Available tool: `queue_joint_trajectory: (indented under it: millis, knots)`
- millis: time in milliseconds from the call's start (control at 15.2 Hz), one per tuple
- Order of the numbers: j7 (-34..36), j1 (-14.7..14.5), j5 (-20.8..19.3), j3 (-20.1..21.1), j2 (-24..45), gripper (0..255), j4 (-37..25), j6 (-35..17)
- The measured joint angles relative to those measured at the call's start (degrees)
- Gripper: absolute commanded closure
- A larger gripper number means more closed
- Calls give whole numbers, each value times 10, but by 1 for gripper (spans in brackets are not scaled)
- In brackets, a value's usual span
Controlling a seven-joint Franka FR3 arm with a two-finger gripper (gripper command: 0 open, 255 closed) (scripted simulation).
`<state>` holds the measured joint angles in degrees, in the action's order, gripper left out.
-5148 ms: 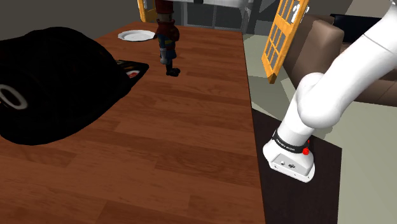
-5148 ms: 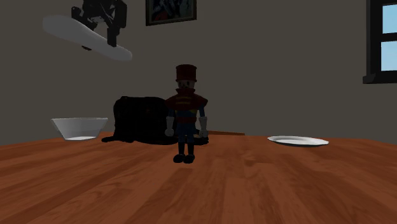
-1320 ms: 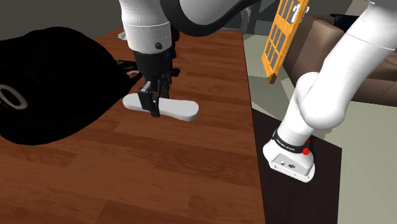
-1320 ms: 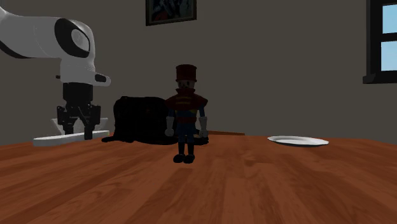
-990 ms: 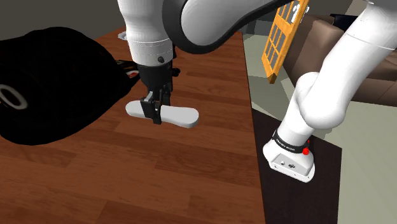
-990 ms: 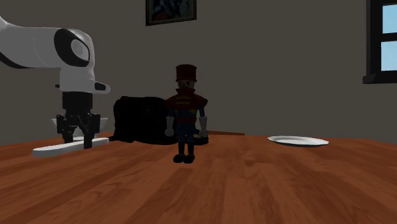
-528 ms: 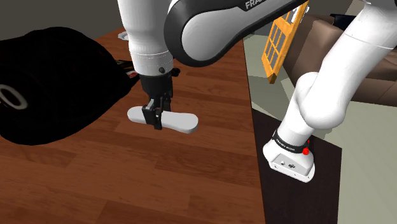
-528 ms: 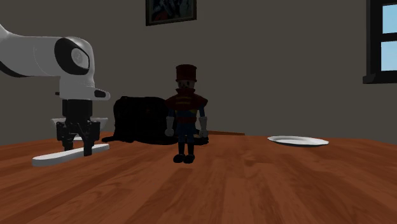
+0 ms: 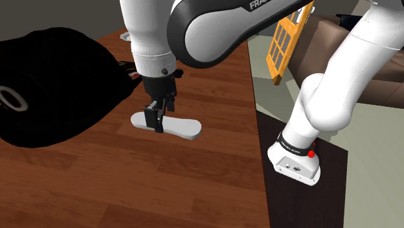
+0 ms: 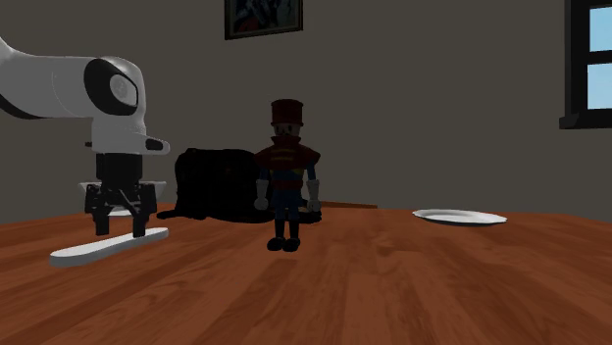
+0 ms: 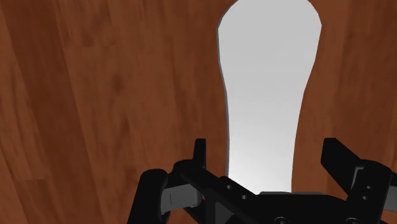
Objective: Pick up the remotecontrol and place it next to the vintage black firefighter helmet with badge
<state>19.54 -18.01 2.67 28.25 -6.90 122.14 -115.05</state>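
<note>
the gripper (image 11: 267, 153) is seen spread open, its fingers (image 11: 200, 154) parted to either side of the white remote control (image 11: 267, 83) and held clear of its edges, so nothing is clasped. the remote control is laid flat on the wooden table (image 11: 95, 95), straddled by the fingers, its long end stretched away past the tips. toward the shoulder view's left, the black helmet (image 9: 45, 84) is found near it, not touching. farther back a toy soldier (image 10: 286, 176) is stood upright, and a white plate (image 10: 458, 217) is spotted at the second exterior view's right.
</note>
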Motion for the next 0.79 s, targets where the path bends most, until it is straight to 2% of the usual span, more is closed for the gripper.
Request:
queue_joint_trajectory:
  millis: [198, 462, 792]
  knots:
    - [0, 0, 0, 0, -1, 0, -7, 8]
    - [-4, 1, 5, -4, -15, 0, -50, 63]
    - [-5, 1, 6, -4, -16, 0, -58, 72]
